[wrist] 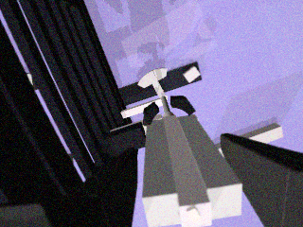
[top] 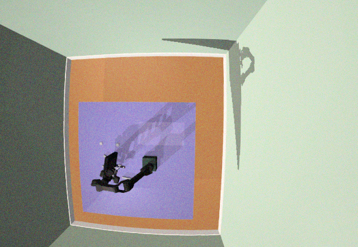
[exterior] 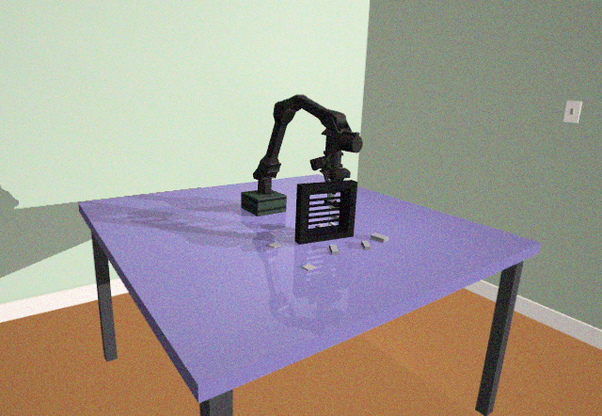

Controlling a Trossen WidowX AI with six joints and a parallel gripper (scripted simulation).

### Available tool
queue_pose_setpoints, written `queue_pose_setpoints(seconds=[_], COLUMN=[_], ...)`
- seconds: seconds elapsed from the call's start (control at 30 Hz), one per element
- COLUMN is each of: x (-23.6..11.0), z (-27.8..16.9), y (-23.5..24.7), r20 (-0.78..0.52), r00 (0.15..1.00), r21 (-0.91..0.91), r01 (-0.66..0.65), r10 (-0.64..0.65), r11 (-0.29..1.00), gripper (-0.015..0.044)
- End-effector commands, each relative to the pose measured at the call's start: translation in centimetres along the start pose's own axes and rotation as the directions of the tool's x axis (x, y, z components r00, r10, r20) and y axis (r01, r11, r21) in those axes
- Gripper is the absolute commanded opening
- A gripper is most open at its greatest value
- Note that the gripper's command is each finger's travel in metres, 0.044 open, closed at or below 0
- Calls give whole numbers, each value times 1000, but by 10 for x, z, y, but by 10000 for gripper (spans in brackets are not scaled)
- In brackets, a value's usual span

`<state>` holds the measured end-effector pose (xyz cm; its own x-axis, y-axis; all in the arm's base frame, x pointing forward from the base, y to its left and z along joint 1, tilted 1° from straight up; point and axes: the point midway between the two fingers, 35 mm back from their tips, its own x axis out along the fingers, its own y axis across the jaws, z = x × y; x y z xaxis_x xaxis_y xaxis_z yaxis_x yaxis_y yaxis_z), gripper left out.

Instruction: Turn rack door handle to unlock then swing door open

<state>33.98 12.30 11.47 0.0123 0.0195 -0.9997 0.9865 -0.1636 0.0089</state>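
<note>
Black arm (top: pixel 135 179) (exterior: pixel 277 136) arched, hand (top: pixel 110 172) (exterior: pixel 335 174) (wrist: pixel 178 148) downward, open, grey handle (wrist: pixel 182 163) between spread fingers.

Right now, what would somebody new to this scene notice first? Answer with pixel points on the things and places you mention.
Probably the black jointed robot arm (top: pixel 135 179) (exterior: pixel 277 141), arching up from a dark green block base (top: pixel 146 160) (exterior: pixel 262 203) on the purple tabletop (top: pixel 170 198) (exterior: pixel 233 333) (wrist: pixel 256 57). Next, the upright black slatted frame (top: pixel 111 161) (exterior: pixel 302 215) (wrist: pixel 101 61), standing below the arm's far end. Then perhaps the small pale blocks (top: pixel 117 145) (exterior: pixel 379 237) (wrist: pixel 191 74) scattered around that frame, and the bright orange floor (top: pixel 144 79) (exterior: pixel 388 377) beneath the table.
</note>
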Motion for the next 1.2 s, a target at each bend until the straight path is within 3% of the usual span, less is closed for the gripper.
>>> queue_pose_setpoints(seconds=[0.0, 1.03, 1.17], x=[0, 0, 0], z=[0, 0, 1], y=[1, 1, 0], r20=[4, 4, 4], r00=[1000, 1000, 1000], r21=[7, 7, 3], r01=[-3, -3, -3], r10=[3, 3, 3], r11=[1000, 1000, 1000], gripper=[221, 14, 9])
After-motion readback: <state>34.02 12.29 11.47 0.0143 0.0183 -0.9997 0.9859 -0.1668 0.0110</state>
